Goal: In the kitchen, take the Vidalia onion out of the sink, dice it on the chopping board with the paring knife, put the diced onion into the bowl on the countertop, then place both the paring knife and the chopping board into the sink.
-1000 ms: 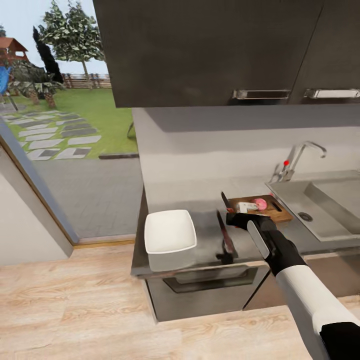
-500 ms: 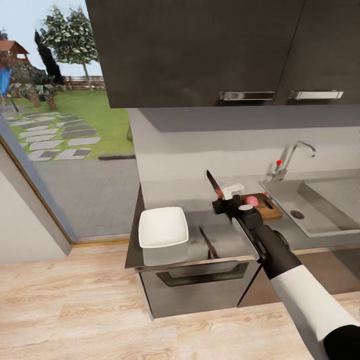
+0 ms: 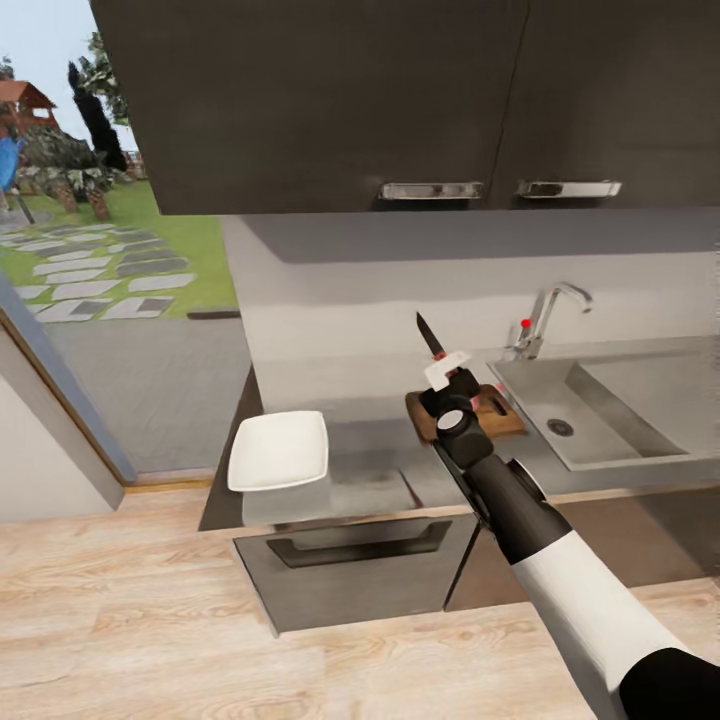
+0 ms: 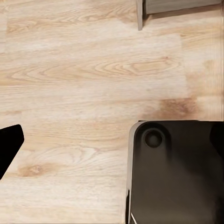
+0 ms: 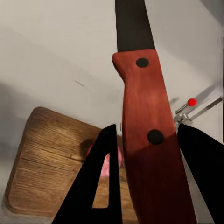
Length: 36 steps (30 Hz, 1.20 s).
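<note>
Risk: right gripper [image 5: 144, 186], clenched on the paring knife [image 3: 431, 338] raised at the chopping board's [image 3: 500, 420] 11 o'clock, could descend beside the Vidalia onion [image 5: 109, 161] resting on that board.

I cannot read any text, label, brand or number in my views. The knife [image 5: 144, 126] handle carries only two dark rivets, no writing. The faucet [image 3: 545, 315] has a plain red dot, not a sign I can read. The cabinet doors [image 3: 320, 100] and the board [image 5: 51, 158] are unmarked.
</note>
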Available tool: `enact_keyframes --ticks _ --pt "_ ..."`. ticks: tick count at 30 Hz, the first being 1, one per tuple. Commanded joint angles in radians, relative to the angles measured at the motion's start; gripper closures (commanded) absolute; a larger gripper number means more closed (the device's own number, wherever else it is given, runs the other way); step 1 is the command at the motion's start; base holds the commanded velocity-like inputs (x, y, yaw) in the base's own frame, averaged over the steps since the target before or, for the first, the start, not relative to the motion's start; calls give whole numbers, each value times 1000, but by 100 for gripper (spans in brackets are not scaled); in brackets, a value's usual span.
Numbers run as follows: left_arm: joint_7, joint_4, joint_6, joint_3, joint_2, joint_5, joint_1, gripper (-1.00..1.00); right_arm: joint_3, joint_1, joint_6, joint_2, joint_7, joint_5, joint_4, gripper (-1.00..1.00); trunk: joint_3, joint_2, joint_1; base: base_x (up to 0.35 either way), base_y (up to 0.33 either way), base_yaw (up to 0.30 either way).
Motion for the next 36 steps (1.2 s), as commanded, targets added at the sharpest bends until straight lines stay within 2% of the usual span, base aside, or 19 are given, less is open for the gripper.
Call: enact_keyframes --ticks 1,7,18,26,27,29,32,35,36 --pt "4 -2 -2 -8 1 10 0 -100 2 -1 7 1 -3 3 -1 100 -2 -2 1 -9 -319 0" --pt "4 -2 -2 -8 1 10 0 -100 2 -1 9 3 -3 1 0 100 -3 -2 1 -2 -319 30" --pt "4 -2 0 -8 1 11 0 -100 3 -1 9 2 -3 0 8 100 -8 -2 1 0 -319 150" --pt "4 4 0 -8 1 11 0 -100 4 -1 10 -1 -14 6 12 100 -9 -2 1 0 -317 18" --pt "4 6 0 -8 1 11 0 -100 7 -1 10 0 -51 31 14 100 -9 -2 1 0 -315 1" --pt "4 6 0 -8 1 11 0 -100 27 -1 10 0 -75 63 17 100 -9 -2 1 0 -315 0" --pt "4 7 0 -8 1 10 0 -100 78 -1 10 0 -91 84 25 100 -9 -2 1 0 -315 0" --pt "3 7 0 -8 1 10 0 -100 142 0 10 0 -125 90 42 100 -9 -2 1 0 -311 0" --pt "4 7 0 -8 1 10 0 -100 181 0 10 0 -154 91 58 100 -9 -2 1 0 -187 0"
